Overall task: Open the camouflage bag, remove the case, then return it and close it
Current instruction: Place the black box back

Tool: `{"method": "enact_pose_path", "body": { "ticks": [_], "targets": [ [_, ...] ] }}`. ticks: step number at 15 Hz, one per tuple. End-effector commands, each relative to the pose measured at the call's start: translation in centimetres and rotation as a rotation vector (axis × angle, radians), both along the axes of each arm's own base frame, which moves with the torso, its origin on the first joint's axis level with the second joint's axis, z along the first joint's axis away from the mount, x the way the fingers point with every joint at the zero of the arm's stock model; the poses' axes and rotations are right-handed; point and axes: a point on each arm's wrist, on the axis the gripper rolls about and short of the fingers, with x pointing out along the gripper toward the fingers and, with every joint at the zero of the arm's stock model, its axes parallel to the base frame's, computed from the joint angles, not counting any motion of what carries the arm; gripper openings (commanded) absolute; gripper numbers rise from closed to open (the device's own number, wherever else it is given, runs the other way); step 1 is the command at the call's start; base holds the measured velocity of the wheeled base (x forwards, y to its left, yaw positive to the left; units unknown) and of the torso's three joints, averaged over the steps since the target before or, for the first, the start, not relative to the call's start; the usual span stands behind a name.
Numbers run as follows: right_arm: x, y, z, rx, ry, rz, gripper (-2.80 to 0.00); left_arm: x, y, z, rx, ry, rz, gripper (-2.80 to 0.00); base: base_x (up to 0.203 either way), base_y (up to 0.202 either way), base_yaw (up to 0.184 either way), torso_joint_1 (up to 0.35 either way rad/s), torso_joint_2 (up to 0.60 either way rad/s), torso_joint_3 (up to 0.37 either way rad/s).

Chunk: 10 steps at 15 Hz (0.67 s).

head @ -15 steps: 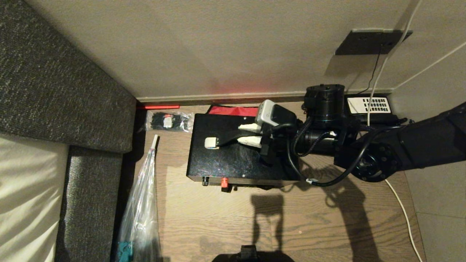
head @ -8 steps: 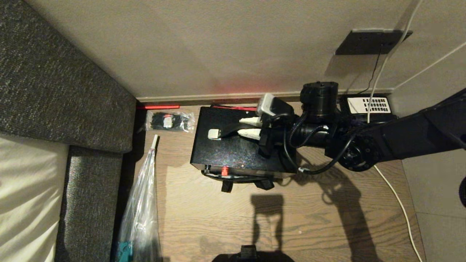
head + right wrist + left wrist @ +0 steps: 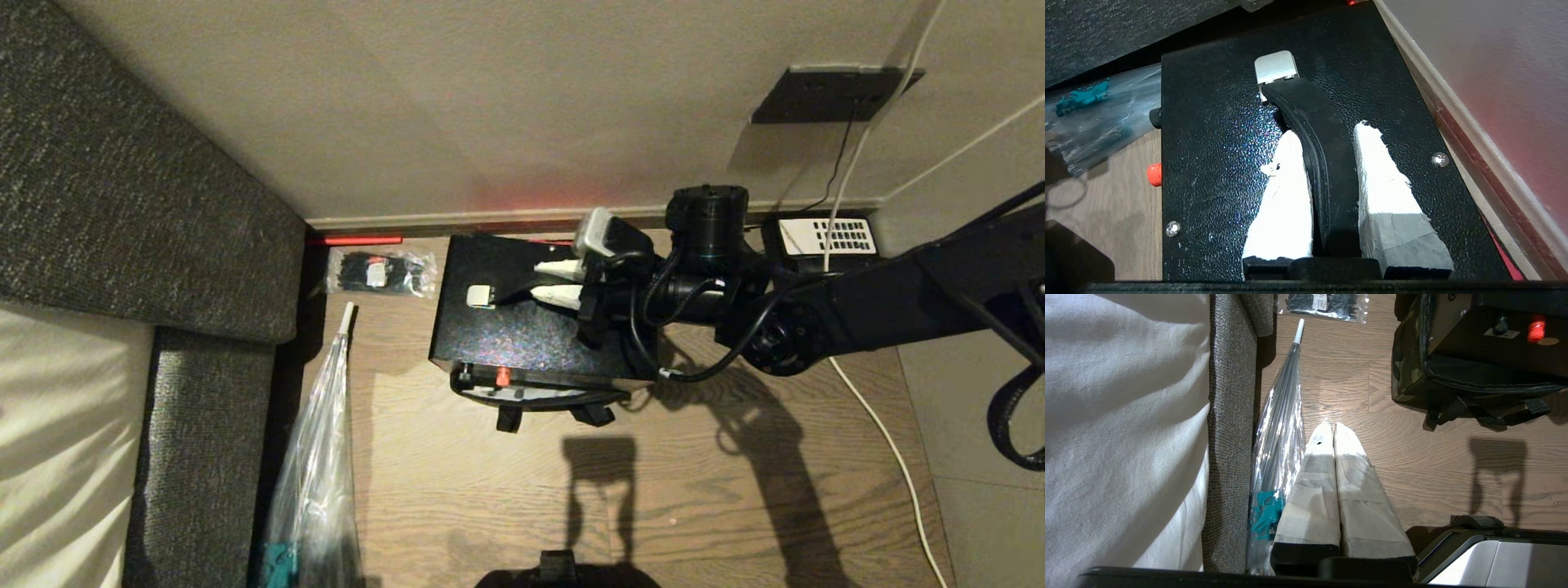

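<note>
right end effector clamped on the case handle, and it's dropped toward 12 o'clock into the camouflage bag, so it's the return step; left end effector pinched shut, empty

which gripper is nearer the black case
Right. The right gripper grips the handle on top of the case; the left gripper hangs apart over the floor by the umbrella.

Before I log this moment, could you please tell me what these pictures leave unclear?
- Bag interior: hidden in every view by the black case.
- Case's far end: head view, covered by the right pincer and arm.
- Label beside the red knob: left wrist view, too small to read.
</note>
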Motion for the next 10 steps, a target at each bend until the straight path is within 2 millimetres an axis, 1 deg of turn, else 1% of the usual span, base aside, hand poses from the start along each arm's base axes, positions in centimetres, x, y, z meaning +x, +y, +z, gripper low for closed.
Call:
{"method": "enact_pose_path", "body": {
  "ticks": [1,8,10],
  "targets": [
    [0.4,-0.27,-0.48,-0.003,0.015,-0.004,-2.8,0.01,0.0,-0.09,0.0,0.001,0.002,-2.8,0.0,0.0,0.0,0.0,0.0,0.0],
    [0.99,-0.66,-0.86,0.007,0.045,0.013,-2.8,0.01,0.0,-0.09,0.0,0.001,0.002,-2.8,0.0,0.0,0.0,0.0,0.0,0.0],
    [1.2,-0.49,-0.07,0.026,0.043,0.016,-2.8,0.01,0.0,-0.09,0.0,0.001,0.001,-2.8,0.0,0.0,0.0,0.0,0.0,0.0]
  ]
}}
